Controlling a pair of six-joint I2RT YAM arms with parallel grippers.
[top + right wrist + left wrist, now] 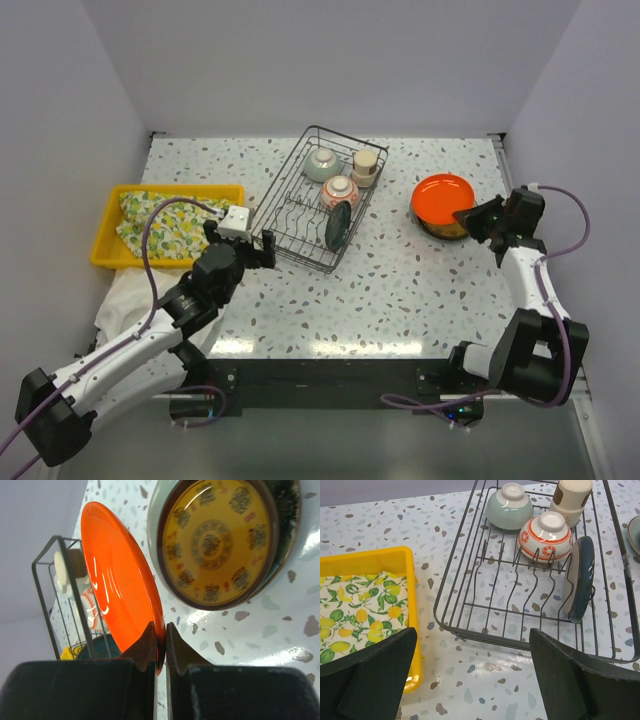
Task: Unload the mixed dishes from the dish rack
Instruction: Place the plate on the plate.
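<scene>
Pinching orange-red plate [120, 580] by rim in right pincer [161, 630], tilted over yellow plate [220, 540] right of dish rack [283, 190], apparently for stacking; with left pincer [472, 650] gaping wide before rack.

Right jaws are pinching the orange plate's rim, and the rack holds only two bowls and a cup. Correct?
Not quite. The left wrist view shows one dark plate standing upright in the rack, beside the celadon bowl, red-patterned bowl and cup. The right gripper does pinch the rim of the orange plate.
</scene>
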